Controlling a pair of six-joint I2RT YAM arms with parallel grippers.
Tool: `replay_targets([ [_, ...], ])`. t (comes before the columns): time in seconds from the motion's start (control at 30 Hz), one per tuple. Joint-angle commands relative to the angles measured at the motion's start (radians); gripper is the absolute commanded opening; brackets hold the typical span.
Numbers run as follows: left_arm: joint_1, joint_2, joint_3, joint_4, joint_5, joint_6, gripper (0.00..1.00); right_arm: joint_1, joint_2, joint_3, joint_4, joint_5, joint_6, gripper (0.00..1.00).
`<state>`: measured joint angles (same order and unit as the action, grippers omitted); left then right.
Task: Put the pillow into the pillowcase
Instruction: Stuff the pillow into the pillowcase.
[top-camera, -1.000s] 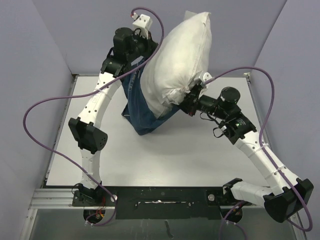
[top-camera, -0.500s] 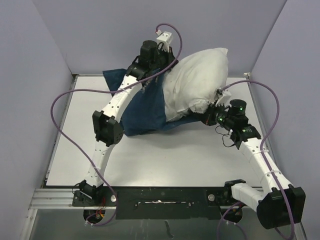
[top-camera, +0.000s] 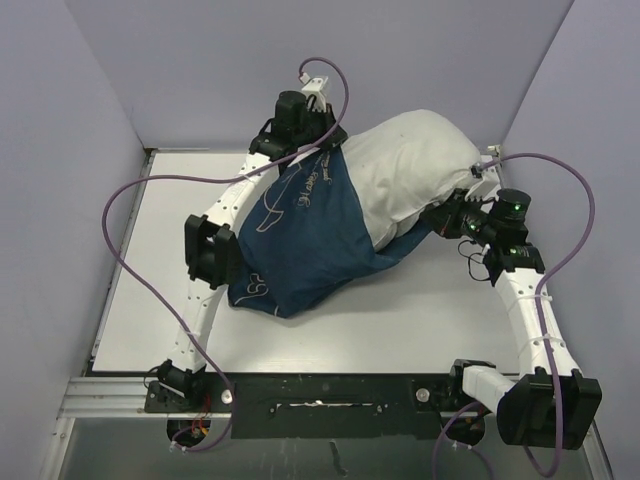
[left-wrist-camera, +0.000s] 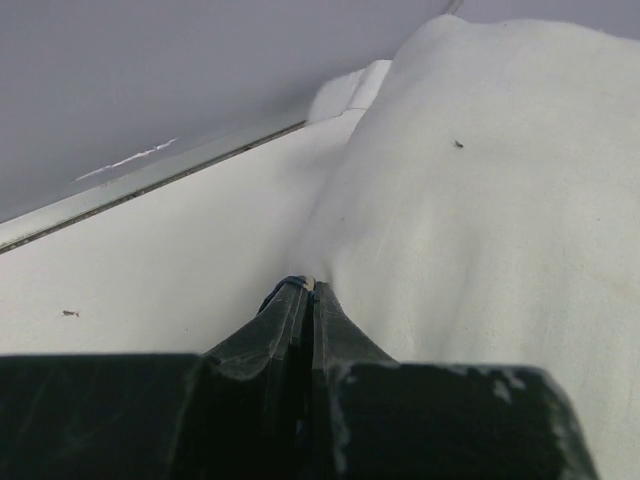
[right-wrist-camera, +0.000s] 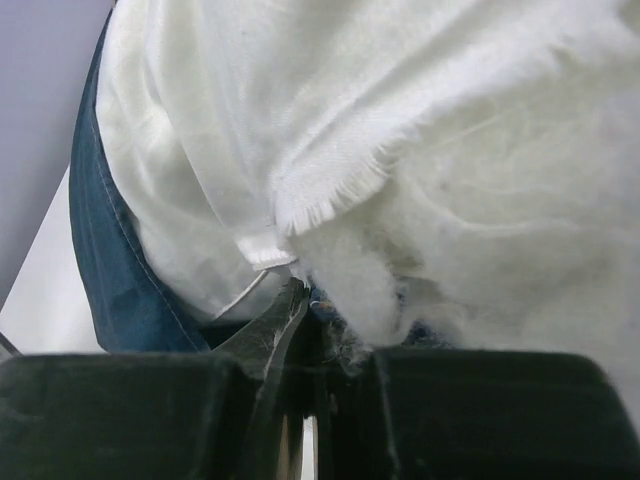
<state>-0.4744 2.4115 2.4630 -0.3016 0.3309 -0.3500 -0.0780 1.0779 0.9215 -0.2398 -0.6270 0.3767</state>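
Observation:
The white pillow (top-camera: 415, 165) is held up over the back right of the table, its left end inside the navy pillowcase (top-camera: 310, 235) with cream drawings. My left gripper (top-camera: 318, 150) is shut on the pillowcase's upper hem at the back; in the left wrist view only a thin blue sliver (left-wrist-camera: 295, 281) shows at the gripper (left-wrist-camera: 308, 288), with the pillow (left-wrist-camera: 480, 200) bulging to its right. My right gripper (top-camera: 440, 215) is shut on the lower hem under the pillow. The right wrist view shows the gripper (right-wrist-camera: 310, 295) below the pillow's frayed seam and loose stuffing (right-wrist-camera: 450, 150), with blue pillowcase cloth (right-wrist-camera: 100, 250) at the left.
The white table (top-camera: 140, 300) is closed in by lavender walls on the left, back and right. Purple cables loop off both arms, one out over the table's left side (top-camera: 115, 235). A black rail (top-camera: 320, 395) runs along the near edge.
Both arms have come down from holding the pillow upright, so pillow and pillowcase now hang lower over the table. The pillowcase has spread down and right, and the right gripper has shifted right.

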Motion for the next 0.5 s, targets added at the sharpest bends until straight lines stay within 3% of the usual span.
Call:
replay_targets([
  [0.0, -0.017, -0.053, 0.031, 0.104, 0.025, -0.041, 0.0, 0.001, -0.031, -0.003, 0.012, -0.038, -0.008, 0.0],
  [0.47, -0.077, 0.078, 0.14, 0.095, 0.027, -0.107, 0.0, 0.002, -0.069, -0.068, 0.003, -0.03, 0.0, 0.0],
])
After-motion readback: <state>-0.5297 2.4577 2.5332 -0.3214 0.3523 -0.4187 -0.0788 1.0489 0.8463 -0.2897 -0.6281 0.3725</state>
